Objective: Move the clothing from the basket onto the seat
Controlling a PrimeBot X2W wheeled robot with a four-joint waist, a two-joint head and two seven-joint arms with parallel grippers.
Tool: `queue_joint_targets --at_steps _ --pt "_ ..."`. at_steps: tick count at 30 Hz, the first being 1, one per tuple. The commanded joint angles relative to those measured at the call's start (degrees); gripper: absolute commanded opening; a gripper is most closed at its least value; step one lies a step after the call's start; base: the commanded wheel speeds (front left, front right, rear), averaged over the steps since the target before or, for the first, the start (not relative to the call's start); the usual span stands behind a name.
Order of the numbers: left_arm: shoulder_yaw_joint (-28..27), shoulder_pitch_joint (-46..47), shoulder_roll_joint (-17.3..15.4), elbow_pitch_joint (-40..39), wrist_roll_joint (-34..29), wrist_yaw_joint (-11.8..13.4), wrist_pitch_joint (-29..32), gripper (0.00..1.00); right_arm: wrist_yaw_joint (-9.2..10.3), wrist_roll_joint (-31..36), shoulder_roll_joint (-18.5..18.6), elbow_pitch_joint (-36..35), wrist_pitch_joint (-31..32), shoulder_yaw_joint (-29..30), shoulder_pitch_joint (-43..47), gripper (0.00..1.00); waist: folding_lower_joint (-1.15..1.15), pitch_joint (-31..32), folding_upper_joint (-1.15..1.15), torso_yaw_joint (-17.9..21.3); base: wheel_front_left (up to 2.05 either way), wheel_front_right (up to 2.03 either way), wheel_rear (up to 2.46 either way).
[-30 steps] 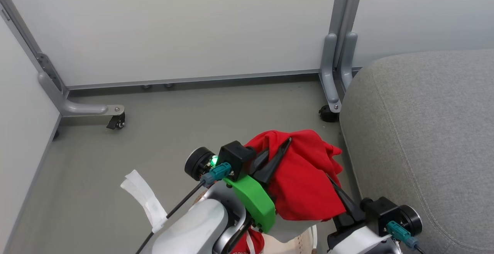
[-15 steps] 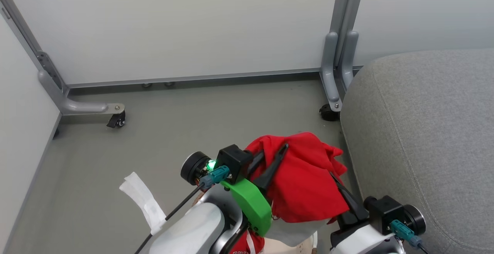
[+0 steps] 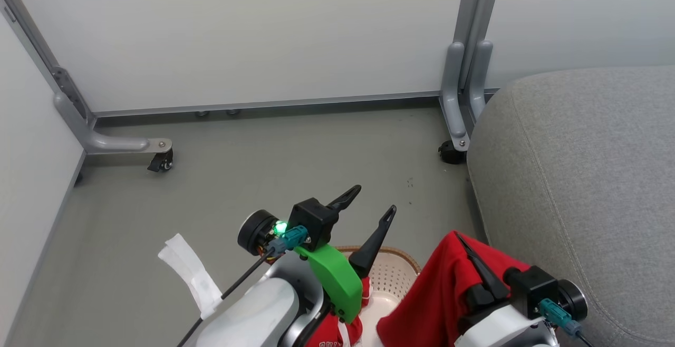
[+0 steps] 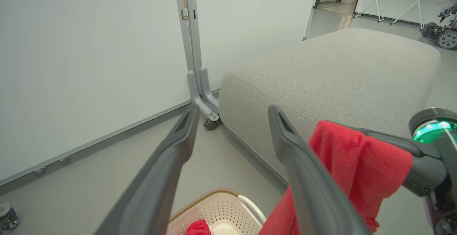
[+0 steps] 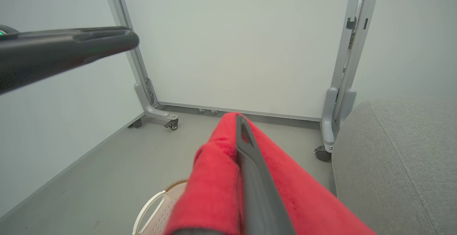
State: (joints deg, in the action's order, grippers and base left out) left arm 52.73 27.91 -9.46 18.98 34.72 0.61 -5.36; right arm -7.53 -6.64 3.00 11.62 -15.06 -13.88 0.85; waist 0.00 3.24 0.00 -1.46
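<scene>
A bright red garment (image 3: 435, 291) hangs from my right gripper (image 3: 463, 241), which is shut on it just left of the grey seat (image 3: 580, 178). The cloth drapes over that gripper's dark finger (image 5: 246, 145) on both sides (image 5: 214, 178). My left gripper (image 3: 372, 202) stands open with nothing in it, its fingertips apart above the cream basket (image 3: 393, 254). In the left wrist view the open fingers (image 4: 185, 128) frame the floor, with the basket (image 4: 217, 206) below and a bit of red clothing (image 4: 198, 228) inside it. More red cloth with lettering (image 3: 329, 339) shows under my left forearm.
A white paper strip (image 3: 190, 276) is stuck to the black cable of my left arm. White partition panels on grey wheeled feet (image 3: 158, 160) (image 3: 453, 152) close off the back and left. The seat's rounded edge (image 5: 400, 163) rises close on the right.
My left gripper has opened and let go of the red garment. The garment has dropped down and to the right, hanging from the right gripper alone, and the basket now shows.
</scene>
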Motion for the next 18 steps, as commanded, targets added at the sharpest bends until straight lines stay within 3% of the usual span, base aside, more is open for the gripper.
queue_joint_targets --at_steps 1,18 --pt "0.0 0.1 -0.3 0.1 0.2 0.4 -0.1 1.0 0.08 0.1 0.3 -0.1 -0.2 0.1 -0.2 0.0 0.0 0.0 0.0 -0.1 0.0 0.0 0.0" --pt "0.1 -0.6 -1.7 -0.1 -0.7 1.9 -1.4 1.0 0.08 0.0 0.2 -1.5 -0.2 0.7 -1.4 0.0 0.0 -0.9 0.0 2.9 0.0 0.0 0.0"
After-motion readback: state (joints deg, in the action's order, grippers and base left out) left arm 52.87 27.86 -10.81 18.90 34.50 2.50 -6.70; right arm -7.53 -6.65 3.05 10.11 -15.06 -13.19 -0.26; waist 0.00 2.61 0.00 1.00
